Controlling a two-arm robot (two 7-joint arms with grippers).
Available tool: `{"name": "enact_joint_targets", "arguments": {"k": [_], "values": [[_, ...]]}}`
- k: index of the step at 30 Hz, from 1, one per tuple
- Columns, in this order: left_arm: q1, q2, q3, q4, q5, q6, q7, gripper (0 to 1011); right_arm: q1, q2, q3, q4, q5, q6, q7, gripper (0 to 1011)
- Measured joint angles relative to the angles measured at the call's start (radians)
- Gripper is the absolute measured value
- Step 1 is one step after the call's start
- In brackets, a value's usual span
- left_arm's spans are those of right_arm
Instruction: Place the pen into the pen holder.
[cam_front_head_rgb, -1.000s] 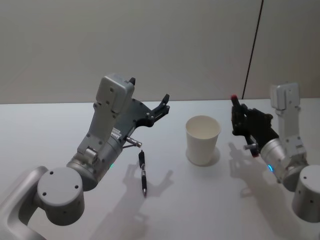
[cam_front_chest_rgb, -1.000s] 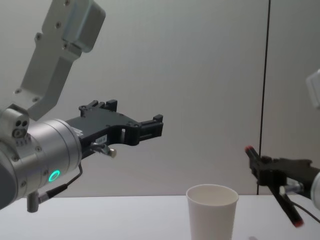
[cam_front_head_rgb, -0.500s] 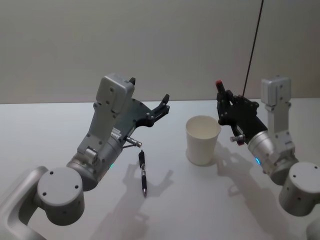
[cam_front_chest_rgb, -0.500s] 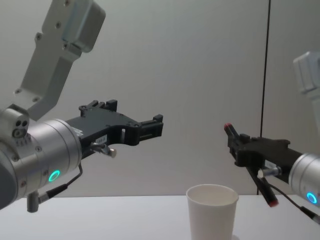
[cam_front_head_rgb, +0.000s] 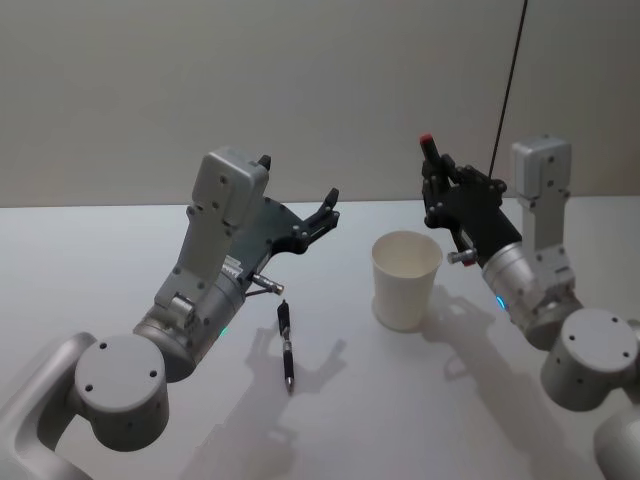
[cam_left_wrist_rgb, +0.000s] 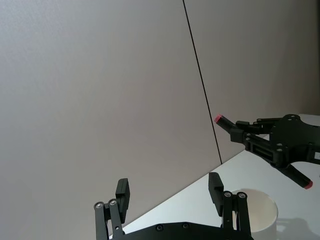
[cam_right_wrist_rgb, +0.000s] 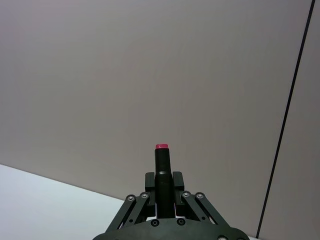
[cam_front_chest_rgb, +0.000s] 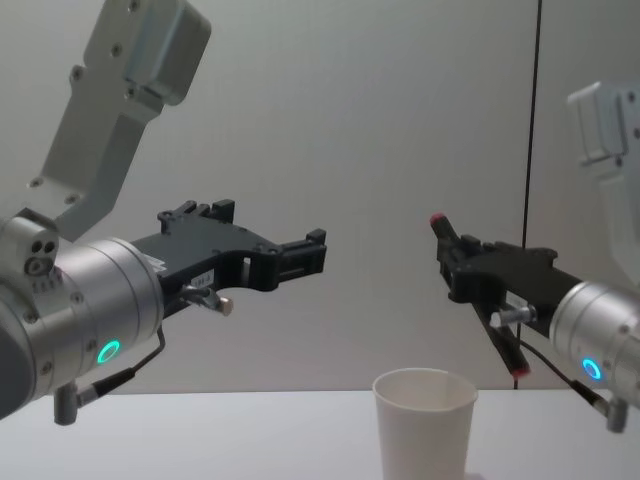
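The pen holder (cam_front_head_rgb: 406, 281), a plain white paper cup, stands upright on the table; it also shows in the chest view (cam_front_chest_rgb: 424, 422) and the left wrist view (cam_left_wrist_rgb: 258, 216). My right gripper (cam_front_head_rgb: 437, 187) is shut on a black pen (cam_front_chest_rgb: 478, 296) with red ends. It holds the pen tilted in the air, just right of and above the cup's rim. From the right wrist camera the pen (cam_right_wrist_rgb: 162, 164) stands between the fingers. My left gripper (cam_front_head_rgb: 298, 190) hangs open and empty, left of the cup. A second black pen (cam_front_head_rgb: 286, 345) lies on the table below it.
The white table (cam_front_head_rgb: 90, 260) runs back to a plain wall. A thin dark vertical line (cam_front_head_rgb: 508, 85) marks the wall behind the right arm. The left arm's large white link (cam_front_chest_rgb: 120, 90) rises at the chest view's left.
My right gripper has carried the red-ended pen leftward and upward, from well right of the cup to just beside and above its rim. The left arm and the pen on the table have not moved.
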Motion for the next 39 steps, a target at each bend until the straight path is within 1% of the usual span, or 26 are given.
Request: {"name": "enact_joint_targets", "arguments": {"k": [12,19,22,25,39], "values": [[0.000,0.000,0.000,0.000,0.000,0.000,0.000,1004,0.065,-0.031,-0.007,0.097,-0.018,-0.082,0.002,193],[0.000,0.000,0.000,0.000,0.000,0.000,0.000,1004,0.106,-0.052,-0.013,0.173,-0.031,-0.128,0.003,193],[0.000,0.000,0.000,0.000,0.000,0.000,0.000,1004,0.118,-0.058,-0.015,0.198,-0.034,-0.138,0.003,193],[0.000,0.000,0.000,0.000,0.000,0.000,0.000,1004,0.138,-0.068,-0.018,0.239,-0.039,-0.155,0.003,193],[0.000,0.000,0.000,0.000,0.000,0.000,0.000,1004,0.211,-0.102,-0.028,0.396,-0.048,-0.197,-0.003,193]]}}
